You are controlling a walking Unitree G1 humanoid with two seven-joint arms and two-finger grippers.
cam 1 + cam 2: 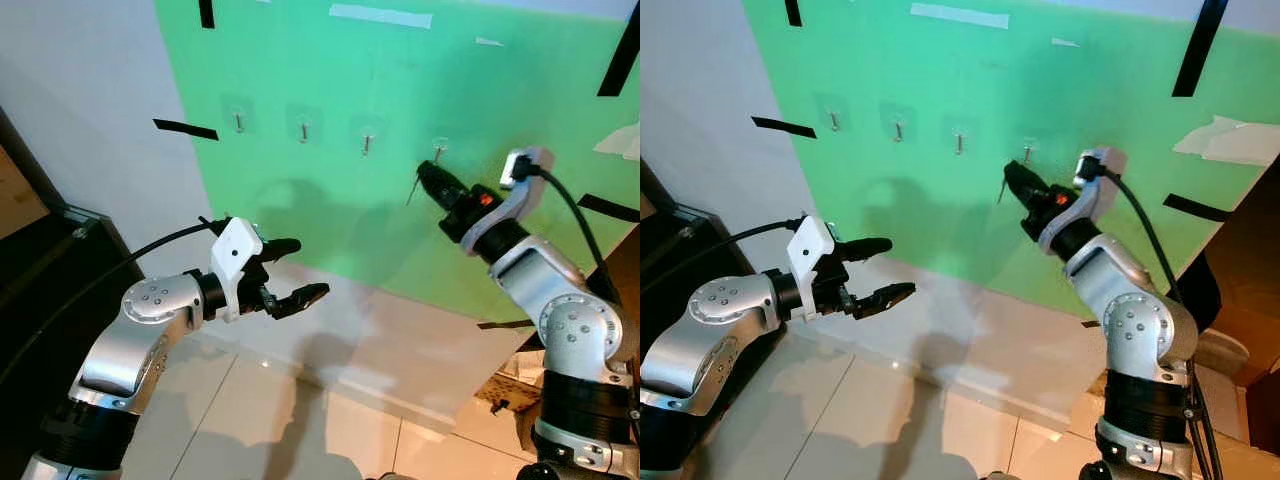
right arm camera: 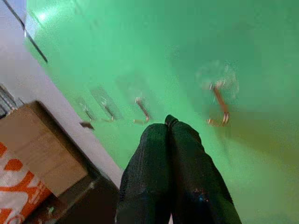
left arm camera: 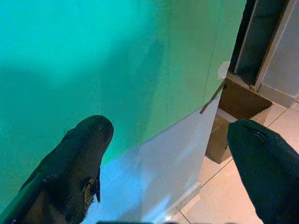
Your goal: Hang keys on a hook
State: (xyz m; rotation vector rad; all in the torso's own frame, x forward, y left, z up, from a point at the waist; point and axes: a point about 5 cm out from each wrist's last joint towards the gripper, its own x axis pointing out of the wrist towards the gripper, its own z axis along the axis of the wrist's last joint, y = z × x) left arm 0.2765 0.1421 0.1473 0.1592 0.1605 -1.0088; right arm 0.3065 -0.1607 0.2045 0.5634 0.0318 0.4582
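Four small metal hooks sit in a row on a green board (image 1: 330, 60); the rightmost hook (image 1: 438, 152) is the one nearest my right gripper (image 1: 422, 172). That gripper is raised to the board just below and left of this hook, its fingers pressed shut. A thin dark sliver, apparently the keys (image 1: 411, 190), dangles from its tips. In the right wrist view the shut fingertips (image 2: 167, 122) point at the board, with a hook (image 2: 218, 100) just beyond them. My left gripper (image 1: 308, 267) is held out lower left, open and empty, away from the board.
Black tape strips (image 1: 186, 129) and white tape (image 1: 380, 15) are stuck on the board. White wall panel and tiled floor (image 1: 250, 400) lie below. A cardboard box (image 3: 238, 100) stands by the wall's end; a dark opening (image 1: 40, 260) is at left.
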